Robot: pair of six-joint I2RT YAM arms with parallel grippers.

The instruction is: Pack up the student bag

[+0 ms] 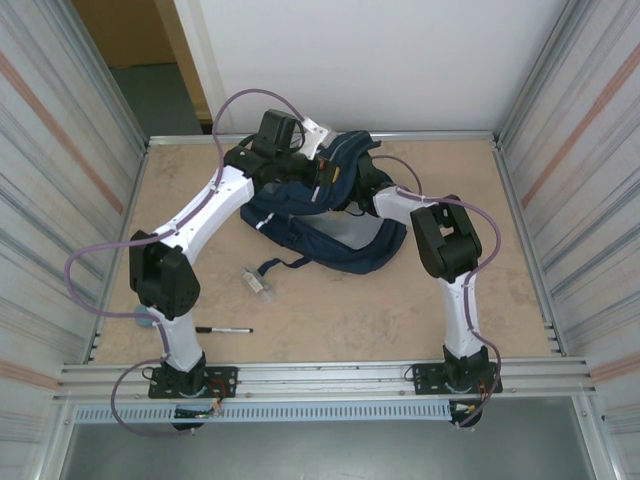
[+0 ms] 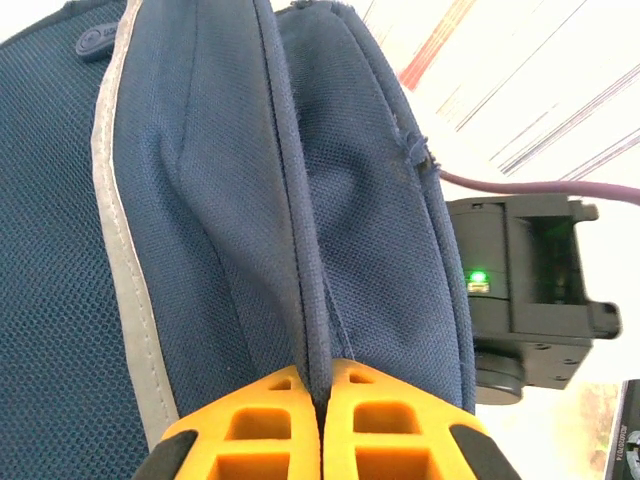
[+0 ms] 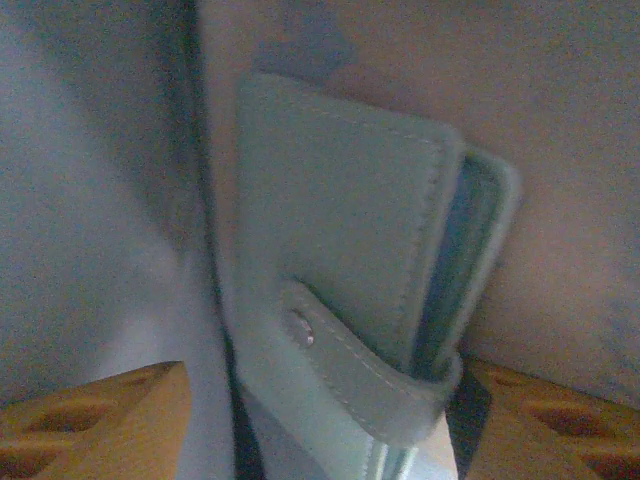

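Orange left gripper [image 2: 322, 385] fingers clamp a seam of the student bag [image 1: 290, 215] at the far middle of the table [image 1: 400, 310], apparently holding its mouth up, while the right gripper [image 3: 325, 372], jaws spread, straddles a pale-green snap-strap notebook [image 3: 340, 230] inside

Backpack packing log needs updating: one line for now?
left hand: shut on backpack seam | right hand: open, straddling green snap case

Green case [image 3: 350, 300] stands between the right fingers [image 3: 90, 420].
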